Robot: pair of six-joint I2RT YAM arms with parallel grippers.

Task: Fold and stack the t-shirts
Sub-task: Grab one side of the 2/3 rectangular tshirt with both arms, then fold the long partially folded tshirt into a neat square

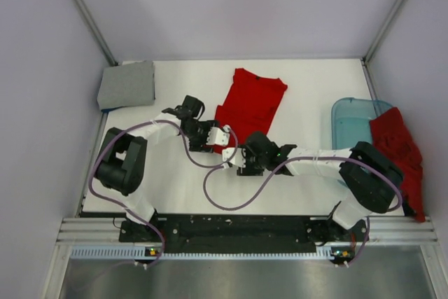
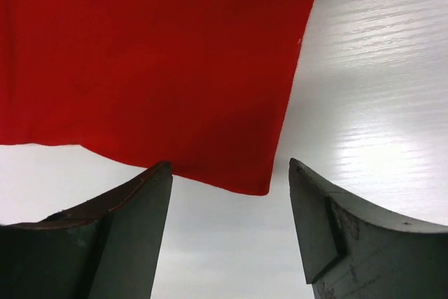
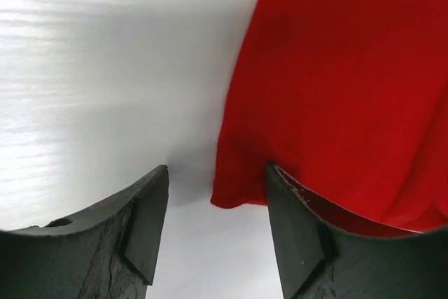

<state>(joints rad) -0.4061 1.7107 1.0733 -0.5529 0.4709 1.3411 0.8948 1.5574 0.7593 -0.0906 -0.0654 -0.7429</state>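
Note:
A bright red t-shirt (image 1: 248, 103) lies flat in a long folded strip on the white table (image 1: 315, 82), running from the back centre toward me. Both grippers hover at its near hem. My left gripper (image 1: 222, 138) is open, and in the left wrist view the red t-shirt (image 2: 154, 61) has its near corner just ahead of the gripper (image 2: 231, 173). My right gripper (image 1: 238, 162) is open too; the red t-shirt (image 3: 343, 89) has its other near corner just in front of the gripper (image 3: 217, 173). Neither holds cloth. A folded light grey t-shirt (image 1: 127, 83) rests at the back left. A darker red t-shirt (image 1: 399, 148) hangs crumpled at the right.
A translucent light-blue tub (image 1: 350, 120) stands at the right edge, with the darker red t-shirt draped over its near right side. Metal frame posts (image 1: 87, 15) rise at the back corners. Purple cables (image 1: 210, 187) loop over the table between the two arms.

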